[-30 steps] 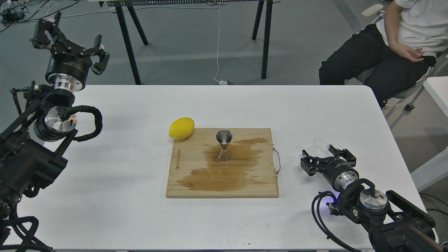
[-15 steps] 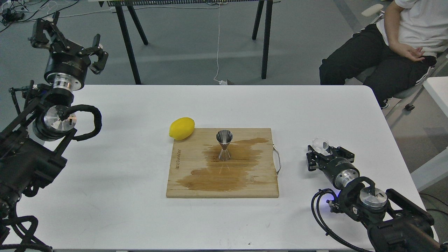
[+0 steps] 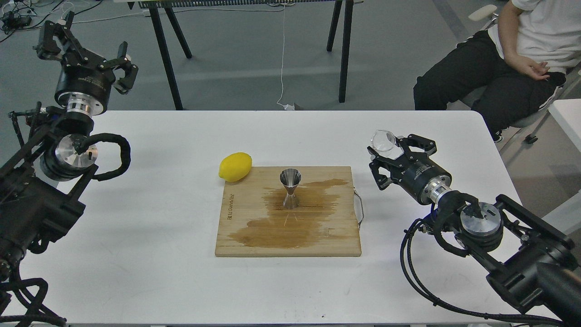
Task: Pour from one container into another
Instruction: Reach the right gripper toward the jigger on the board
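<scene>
Now right gripper (image 3: pixel 394 156) clamps glass cup (image 3: pixel 384 140) above table's right side; left gripper (image 3: pixel 86 56) open, empty; jigger (image 3: pixel 290 188) upright mid-board (image 3: pixel 254 236).

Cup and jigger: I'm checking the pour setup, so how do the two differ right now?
The cup is clear glass; the jigger is shiny metal. The cup is held above the table in the right end effector, roughly upright; the jigger stands upright on the wet cutting board, untouched. The cup is short and round; the jigger is hourglass-shaped with a narrow waist. Both are small vessels.
</scene>
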Tool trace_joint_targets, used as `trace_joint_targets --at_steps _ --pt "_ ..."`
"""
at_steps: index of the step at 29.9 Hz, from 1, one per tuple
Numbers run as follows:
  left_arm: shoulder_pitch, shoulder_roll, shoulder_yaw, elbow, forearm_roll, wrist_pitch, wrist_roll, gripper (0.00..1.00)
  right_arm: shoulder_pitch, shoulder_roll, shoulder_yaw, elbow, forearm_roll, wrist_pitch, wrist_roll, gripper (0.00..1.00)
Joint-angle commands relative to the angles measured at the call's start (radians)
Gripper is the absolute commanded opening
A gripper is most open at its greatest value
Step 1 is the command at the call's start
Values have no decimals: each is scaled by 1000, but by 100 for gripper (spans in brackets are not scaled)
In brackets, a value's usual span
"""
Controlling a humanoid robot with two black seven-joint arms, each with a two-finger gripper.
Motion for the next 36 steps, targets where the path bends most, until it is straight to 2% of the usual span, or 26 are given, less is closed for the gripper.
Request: trace_joint_targets --at_steps 1,5,12,18,23,36 --pt "0 -1 0 0 0 0 1 100 96 4 -118 19 -113 -17 3 39" --pt "0 2 0 0 0 0 1 100 158 10 -199 16 -199 -25 9 38" --pt "0 7 0 0 0 2 1 100 218 84 -273 15 -412 -121 9 38" --pt "2 7 0 0 0 0 -1 100 242 102 -288 13 -587 -212 7 38" --pt "2 8 0 0 0 0 -10 100 238 128 -334 7 -761 -238 6 38" --pt "8 10 0 0 0 0 -11 100 250 170 -380 -16 -804 -255 6 38"
